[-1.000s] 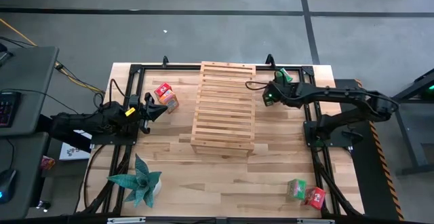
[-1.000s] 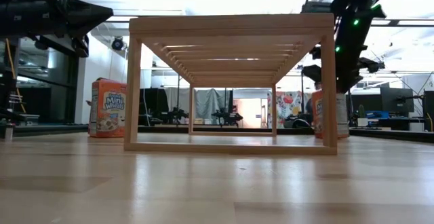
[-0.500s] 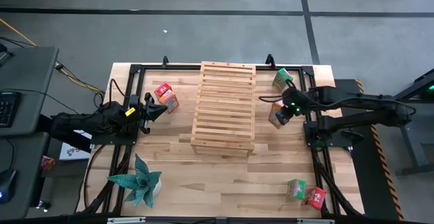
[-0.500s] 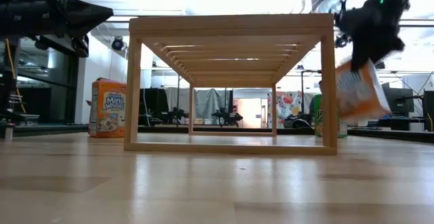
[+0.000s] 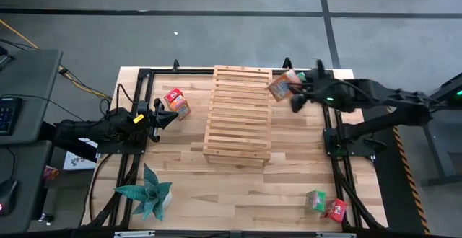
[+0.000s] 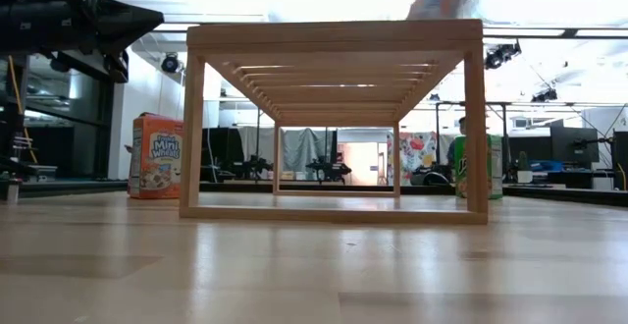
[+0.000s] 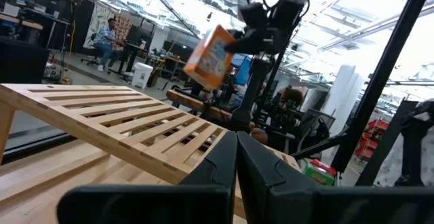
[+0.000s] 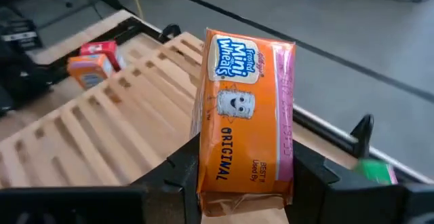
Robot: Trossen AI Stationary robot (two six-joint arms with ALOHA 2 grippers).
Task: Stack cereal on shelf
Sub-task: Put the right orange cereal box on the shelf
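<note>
- An orange cereal box (image 8: pixel 245 119) was clamped between the right gripper's (image 5: pixel 294 91) two fingers (image 8: pixel 178 173), one pressed to each long side, its printed front facing the wrist camera.
- The box hung in the air, tilted, just off the far right corner of the shelf (image 5: pixel 238 114) and above its top slats — not touching the wood.
- Past the fingertips lay the slatted shelf, and beyond it a second orange box (image 5: pixel 180 107) with a red box (image 5: pixel 173 95) just beside it on the worktop (image 5: pixel 238 184).
- A green box (image 8: pixel 375 172) lay on the worktop to one side of the held box, near the shelf's right end.
- Another green box (image 5: pixel 314 200) and a red box (image 5: pixel 335 209) sat together at the worktop's near right corner, well apart from both grippers.
- The left gripper (image 5: pixel 172 116) waited left of the shelf, fingers (image 7: pixel 261 173) closed together on nothing, tips pointing at the shelf — the orange and red pair just beside them.
- A teal spiky plant (image 5: pixel 146 192) stood at the near left.
</note>
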